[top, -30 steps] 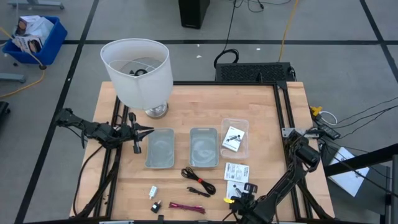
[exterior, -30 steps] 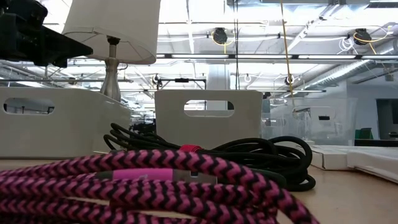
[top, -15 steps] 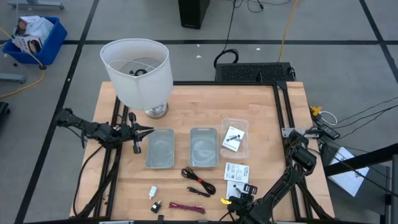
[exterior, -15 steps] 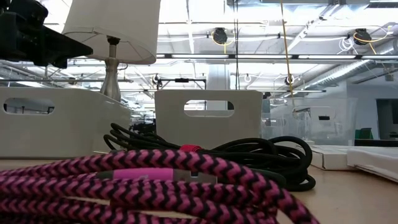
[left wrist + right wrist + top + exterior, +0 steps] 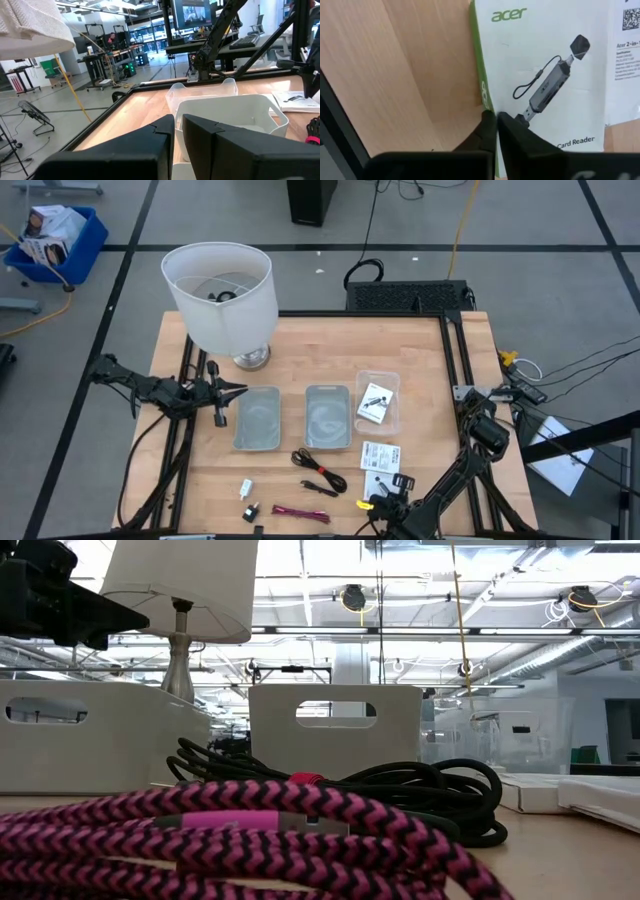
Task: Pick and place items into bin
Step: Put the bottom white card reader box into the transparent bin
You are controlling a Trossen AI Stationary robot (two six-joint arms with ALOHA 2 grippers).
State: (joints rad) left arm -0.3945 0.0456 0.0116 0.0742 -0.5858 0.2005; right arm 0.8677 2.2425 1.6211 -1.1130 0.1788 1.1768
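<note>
Two white packets lie flat near the table's near right: one (image 5: 380, 452) and, nearer, the Acer packet (image 5: 376, 480). A third packet (image 5: 375, 402) lies in the clear bin (image 5: 380, 379). The black cable (image 5: 318, 471), red-magenta cable (image 5: 300, 513), white plug (image 5: 246, 488) and black piece (image 5: 251, 510) rest on the wood. My right gripper (image 5: 393, 488) is shut and points down at the Acer packet (image 5: 550, 65). My left gripper (image 5: 236, 391), slightly open, hovers level at the table's left, beside the left bin (image 5: 257, 420). My right gripper (image 5: 495, 122) comes from above with its shut fingertips (image 5: 487, 125) at the packet's green side edge (image 5: 481, 85). I cannot tell whether they touch it. The packet lies flat on the table.
A big white lamp (image 5: 222, 295) stands at the far left of the table. Two pale bins (image 5: 257, 420) (image 5: 328, 416) and the clear bin sit in a row mid-table. In the low view the magenta cable (image 5: 230, 830) fills the foreground, with the black cable (image 5: 400, 790) behind it.
</note>
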